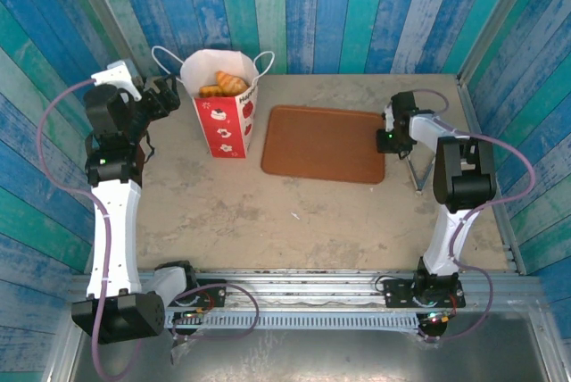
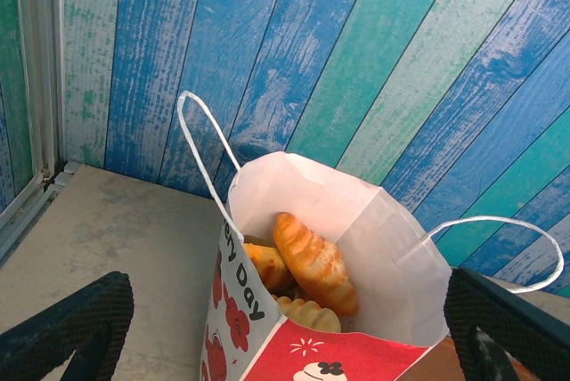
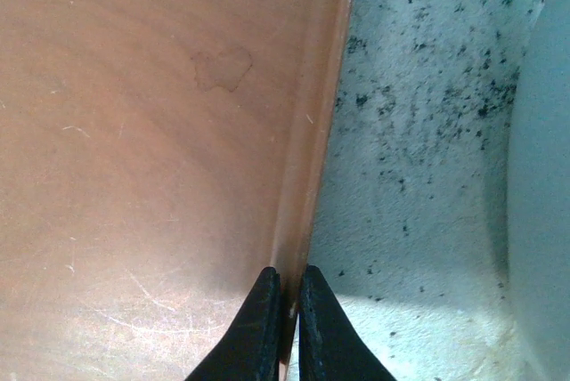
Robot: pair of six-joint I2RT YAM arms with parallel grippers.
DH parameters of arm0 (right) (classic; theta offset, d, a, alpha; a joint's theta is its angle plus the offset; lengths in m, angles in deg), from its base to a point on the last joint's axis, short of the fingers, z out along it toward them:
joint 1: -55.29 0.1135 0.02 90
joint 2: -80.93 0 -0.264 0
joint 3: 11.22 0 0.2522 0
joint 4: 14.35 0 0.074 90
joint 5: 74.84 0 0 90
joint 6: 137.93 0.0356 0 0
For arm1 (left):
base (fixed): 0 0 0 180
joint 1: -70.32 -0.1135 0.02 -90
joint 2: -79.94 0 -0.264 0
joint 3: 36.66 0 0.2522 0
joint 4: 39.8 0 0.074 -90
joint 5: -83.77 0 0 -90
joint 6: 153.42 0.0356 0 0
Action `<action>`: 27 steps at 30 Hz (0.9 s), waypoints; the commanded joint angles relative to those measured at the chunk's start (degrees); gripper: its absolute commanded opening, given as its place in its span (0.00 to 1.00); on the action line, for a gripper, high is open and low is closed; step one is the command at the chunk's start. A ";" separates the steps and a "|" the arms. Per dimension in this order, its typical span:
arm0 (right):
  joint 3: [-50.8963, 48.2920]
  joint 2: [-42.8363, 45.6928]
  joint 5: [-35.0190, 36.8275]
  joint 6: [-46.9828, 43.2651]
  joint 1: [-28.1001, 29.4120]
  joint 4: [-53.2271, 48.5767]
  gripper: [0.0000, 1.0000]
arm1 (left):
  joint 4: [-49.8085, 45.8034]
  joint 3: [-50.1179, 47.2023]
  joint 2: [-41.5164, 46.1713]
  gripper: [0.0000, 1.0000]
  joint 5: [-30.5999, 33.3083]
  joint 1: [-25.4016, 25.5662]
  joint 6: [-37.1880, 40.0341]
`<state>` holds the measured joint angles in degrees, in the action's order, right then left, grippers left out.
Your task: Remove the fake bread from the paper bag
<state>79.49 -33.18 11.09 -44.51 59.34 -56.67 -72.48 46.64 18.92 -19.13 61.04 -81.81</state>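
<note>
The paper bag (image 1: 228,121), white with red panels and thin loop handles, stands upright at the back left of the table. Fake bread (image 1: 223,86) fills its open mouth: a golden ridged croissant (image 2: 313,261) lies on top of an orange-brown roll (image 2: 265,265) and a paler piece (image 2: 307,314). My left gripper (image 1: 169,96) hovers just left of the bag's top, open wide, and in the left wrist view its fingers (image 2: 71,323) flank the bag (image 2: 356,216) without touching it. My right gripper (image 3: 287,310) is shut on the right rim of the flat brown tray (image 3: 151,132).
The brown tray (image 1: 321,143) lies flat right of the bag, with my right gripper (image 1: 385,139) at its right edge. Blue and green plank walls close in the back and both sides. Bare speckled tabletop (image 1: 294,217) stretches in front of bag and tray.
</note>
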 commanded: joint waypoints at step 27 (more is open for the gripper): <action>1.98 -3.00 -6.16 6.44 -1.78 1.27 0.05 | 1.78 -2.38 2.30 0.94 -2.98 -0.24 -3.68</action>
<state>82.07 -35.58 5.58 -38.43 57.36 -54.92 -72.02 45.15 19.38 -21.23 61.04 -84.90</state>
